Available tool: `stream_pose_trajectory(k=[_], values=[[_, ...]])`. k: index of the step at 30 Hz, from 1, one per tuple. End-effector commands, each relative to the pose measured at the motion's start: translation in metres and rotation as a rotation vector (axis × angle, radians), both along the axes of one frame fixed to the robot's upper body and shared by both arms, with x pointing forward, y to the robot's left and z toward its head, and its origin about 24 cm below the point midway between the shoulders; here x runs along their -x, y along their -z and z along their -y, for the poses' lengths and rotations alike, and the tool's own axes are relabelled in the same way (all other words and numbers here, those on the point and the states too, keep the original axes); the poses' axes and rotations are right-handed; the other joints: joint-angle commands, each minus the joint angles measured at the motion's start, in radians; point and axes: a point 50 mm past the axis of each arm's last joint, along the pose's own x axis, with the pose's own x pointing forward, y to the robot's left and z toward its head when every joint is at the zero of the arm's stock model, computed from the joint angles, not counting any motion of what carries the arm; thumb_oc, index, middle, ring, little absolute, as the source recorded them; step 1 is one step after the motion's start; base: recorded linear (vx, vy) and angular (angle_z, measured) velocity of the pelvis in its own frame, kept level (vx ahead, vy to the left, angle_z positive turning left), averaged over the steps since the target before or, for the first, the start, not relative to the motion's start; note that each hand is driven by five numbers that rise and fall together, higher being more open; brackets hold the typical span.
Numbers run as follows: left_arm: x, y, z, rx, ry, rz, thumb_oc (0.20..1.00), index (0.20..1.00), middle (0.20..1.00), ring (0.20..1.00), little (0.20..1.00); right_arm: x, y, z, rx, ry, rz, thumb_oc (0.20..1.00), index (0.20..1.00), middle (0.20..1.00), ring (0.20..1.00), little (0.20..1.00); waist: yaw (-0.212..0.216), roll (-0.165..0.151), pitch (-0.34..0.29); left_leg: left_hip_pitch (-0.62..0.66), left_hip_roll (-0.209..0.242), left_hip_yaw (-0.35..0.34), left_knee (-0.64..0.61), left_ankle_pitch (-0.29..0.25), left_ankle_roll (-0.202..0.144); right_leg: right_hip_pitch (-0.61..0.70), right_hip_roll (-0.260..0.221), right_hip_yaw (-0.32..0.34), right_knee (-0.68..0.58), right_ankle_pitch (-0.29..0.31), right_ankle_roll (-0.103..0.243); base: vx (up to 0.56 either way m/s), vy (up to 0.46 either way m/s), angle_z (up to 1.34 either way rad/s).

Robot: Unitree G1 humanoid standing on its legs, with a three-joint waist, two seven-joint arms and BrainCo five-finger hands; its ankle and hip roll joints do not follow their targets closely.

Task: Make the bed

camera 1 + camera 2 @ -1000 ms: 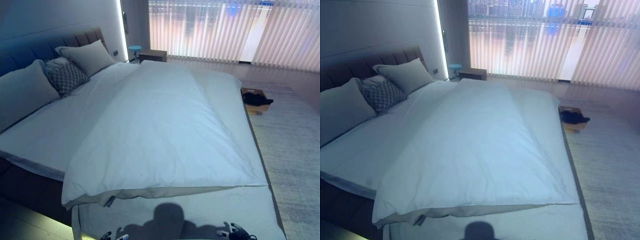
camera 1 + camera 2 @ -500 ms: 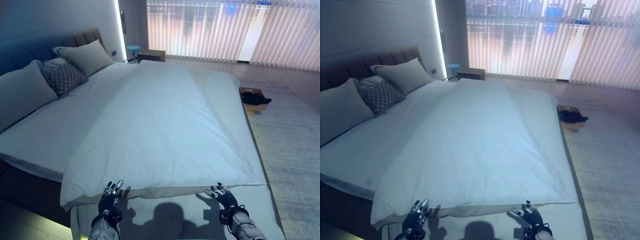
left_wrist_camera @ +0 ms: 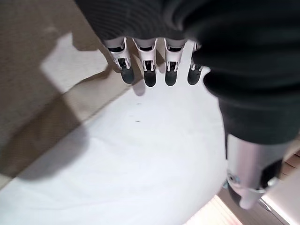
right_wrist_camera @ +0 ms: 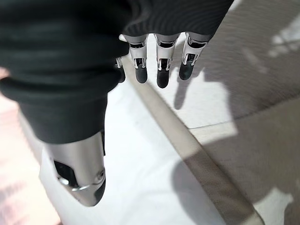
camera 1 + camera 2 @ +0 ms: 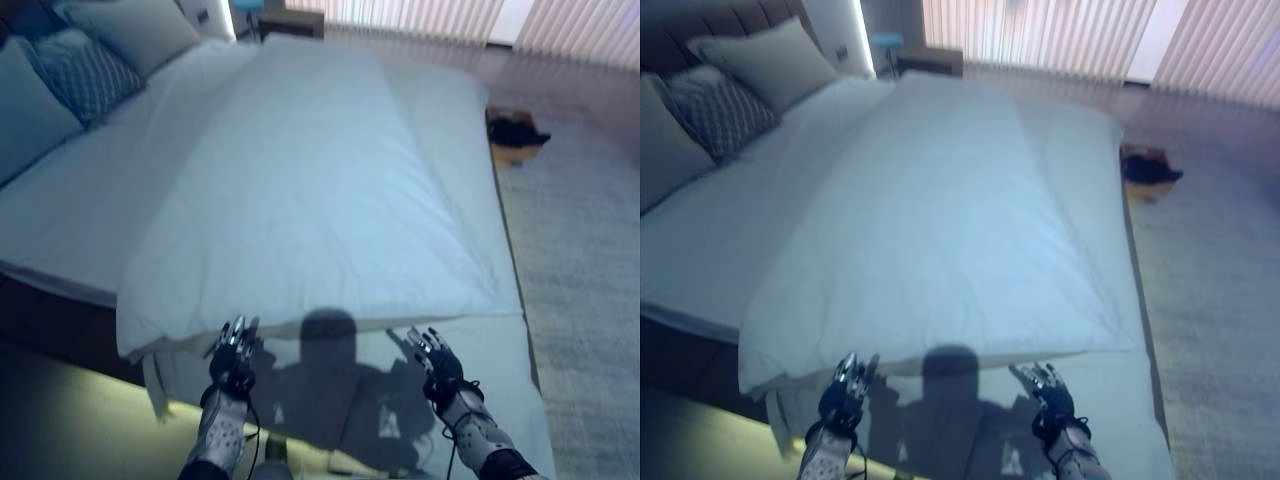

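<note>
Two hands are over the foot of the bed (image 5: 520,330), and the duvet (image 5: 320,190) lies across the mattress, its near hem just ahead of your fingertips. Take that hem at both corners together and pull evenly, or it will skew. Your left hand (image 5: 232,355) hovers with fingers straight, gripping nothing; your right hand (image 5: 437,365) likewise, spread and empty.
</note>
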Motion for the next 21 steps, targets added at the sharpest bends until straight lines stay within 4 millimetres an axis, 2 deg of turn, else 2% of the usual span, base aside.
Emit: stream_pose_trajectory(k=[1,2,3,5,6,7,8,9,12,15,16,18,21], values=[[-0.019,-0.041,0.009,-0.122,0.059,0.189,1.0,1.0,1.0,1.0,1.0,-0.022,-0.034,-0.007,-0.162,0.095,0.188,1.0,1.0,1.0,1.0,1.0,-0.009,-0.004,0.059,0.004,-0.003,-0.006,0.07,-0.076,0.005,-0.02,-0.031,-0.008,-0.002,0.133,0.016,-0.16,0.016,0.05],[-0.023,-0.059,0.014,-0.23,0.119,0.264,1.0,1.0,1.0,1.0,1.0,-0.025,-0.039,-0.006,-0.202,0.127,0.214,1.0,1.0,1.0,1.0,1.0,-0.013,0.004,0.096,-0.046,-0.009,-0.007,0.094,-0.076,0.007,-0.073,-0.043,0.0,0.02,0.136,0.013,-0.14,0.012,0.02],[-0.023,-0.059,0.014,-0.231,0.119,0.264,1.0,1.0,1.0,1.0,1.0,-0.025,-0.039,-0.006,-0.202,0.127,0.214,1.0,1.0,1.0,1.0,1.0,-0.013,0.003,0.094,-0.048,-0.009,-0.007,0.095,-0.076,0.007,-0.076,-0.043,0.0,0.021,0.135,0.013,-0.14,0.02,-0.06],[-0.025,-0.072,0.018,-0.32,0.165,0.324,1.0,1.0,1.0,1.0,1.0,-0.027,-0.041,-0.005,-0.254,0.163,0.227,1.0,1.0,1.0,1.0,1.0,-0.016,0.009,0.117,-0.095,-0.01,0.002,0.121,-0.08,0.01,-0.127,-0.058,0.005,0.045,0.134,0.011,-0.07,0.015,-0.04],[-0.025,-0.079,0.024,-0.257,0.156,0.36,1.0,1.0,1.0,1.0,1.0,-0.031,-0.049,-0.01,-0.3,0.17,0.262,1.0,1.0,1.0,1.0,1.0,-0.02,0.017,0.145,-0.131,-0.009,-0.003,0.155,-0.105,0.004,-0.162,-0.065,0.021,0.082,0.113,0.022,-0.07,0.009,0.01],[-0.025,-0.083,0.029,-0.178,0.147,0.38,1.0,1.0,1.0,1.0,1.0,-0.035,-0.054,-0.012,-0.321,0.171,0.282,1.0,1.0,1.0,1.0,1.0,-0.023,0.017,0.161,-0.16,-0.01,-0.002,0.175,-0.109,0.005,-0.19,-0.072,0.026,0.099,0.112,0.022,-0.05,0.007,0.01],[-0.025,-0.083,0.029,-0.177,0.147,0.381,1.0,1.0,1.0,1.0,1.0,-0.035,-0.054,-0.012,-0.321,0.17,0.283,1.0,1.0,1.0,1.0,1.0,-0.023,0.017,0.159,-0.164,-0.011,-0.002,0.178,-0.11,0.006,-0.194,-0.073,0.027,0.101,0.111,0.022,-0.11,-0.019,0.0],[-0.026,-0.087,0.039,-0.064,0.144,0.402,1.0,1.0,1.0,1.0,1.0,-0.04,-0.064,-0.019,-0.366,0.182,0.321,1.0,1.0,1.0,1.0,1.0,-0.028,0.015,0.171,-0.222,-0.012,-0.003,0.203,-0.112,0.008,-0.25,-0.079,0.032,0.12,0.113,0.02,-0.09,-0.036,-0.01],[-0.024,-0.097,0.052,0.029,0.162,0.445,1.0,1.0,1.0,1.0,1.0,-0.045,-0.081,-0.033,-0.476,0.181,0.406,1.0,1.0,1.0,1.0,1.0,-0.034,0.007,0.171,-0.325,-0.013,0.001,0.236,-0.116,0.015,-0.355,-0.087,0.045,0.149,0.118,0.019,-0.1,-0.045,0.01],[-0.024,-0.105,0.058,0.018,0.193,0.478,1.0,1.0,1.0,1.0,1.0,-0.049,-0.093,-0.034,-0.512,0.183,0.466,1.0,1.0,1.0,1.0,1.0,-0.035,0.003,0.171,-0.384,-0.014,0.001,0.256,-0.12,0.019,-0.417,-0.091,0.057,0.17,0.12,0.018,-0.06,-0.014,0.06],[-0.022,-0.117,0.06,-0.01,0.222,0.54,1.0,1.0,1.0,1.0,1.0,-0.052,-0.11,-0.033,-0.553,0.171,0.564,1.0,1.0,1.0,1.0,1.0,-0.037,0.003,0.171,-0.435,-0.013,0.001,0.28,-0.125,0.022,-0.466,-0.097,0.059,0.19,0.12,0.018,-0.05,-0.016,0.01],[-0.018,-0.126,0.061,-0.022,0.247,0.591,1.0,1.0,1.0,1.0,1.0,-0.056,-0.129,-0.028,-0.572,0.156,0.678,1.0,1.0,1.0,1.0,1.0,-0.037,0.001,0.171,-0.497,-0.012,0.0,0.308,-0.131,0.026,-0.521,-0.103,0.062,0.212,0.119,0.017,-0.05,-0.019,-0.03],[-0.018,-0.132,0.062,-0.025,0.266,0.624,1.0,1.0,1.0,1.0,1.0,-0.06,-0.151,-0.024,-0.61,0.16,0.792,1.0,1.0,1.0,1.0,1.0,-0.036,0.003,0.171,-0.548,-0.014,-0.007,0.326,-0.132,0.028,-0.565,-0.105,0.057,0.228,0.118,0.016,-0.01,-0.006,0.0]])
